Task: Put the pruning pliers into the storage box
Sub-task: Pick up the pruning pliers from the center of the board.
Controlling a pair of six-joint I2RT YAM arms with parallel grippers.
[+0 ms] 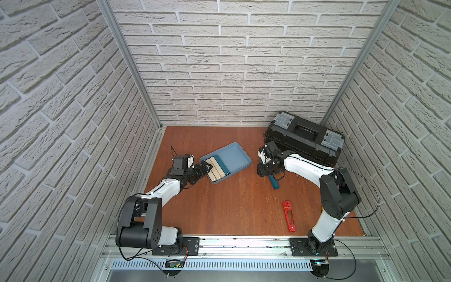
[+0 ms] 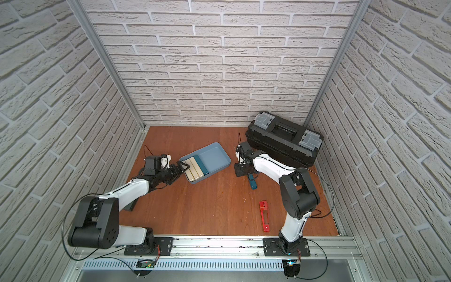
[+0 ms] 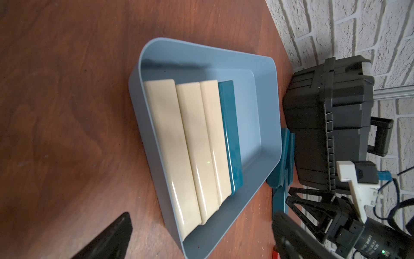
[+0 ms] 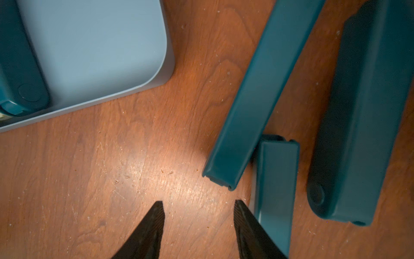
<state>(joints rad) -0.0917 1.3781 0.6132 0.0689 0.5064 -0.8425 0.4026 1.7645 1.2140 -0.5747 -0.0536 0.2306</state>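
A flat red tool lies on the wood near the front right, beside the right arm's base and far from both grippers. The storage box [image 1: 235, 156] [image 2: 216, 156] [image 3: 246, 101] [image 4: 100, 44], a light blue tray, sits mid-table holding three cream pruning pliers and one teal one [image 1: 221, 164]. My left gripper [image 1: 207, 167] [image 2: 184, 168] [image 3: 201, 215] is open wide at the tray's near end, straddling its corner. My right gripper [image 1: 263, 171] [image 2: 240, 171] [image 4: 199, 203] points down over bare wood right of the tray, open and holding nothing.
Loose teal pruning pliers lie on the wood just beside the right gripper. A big black toolbox [image 1: 305, 140] [image 2: 284, 139] [image 3: 324, 123] with grey latches stands at the back right. Brick-pattern walls enclose the table on three sides.
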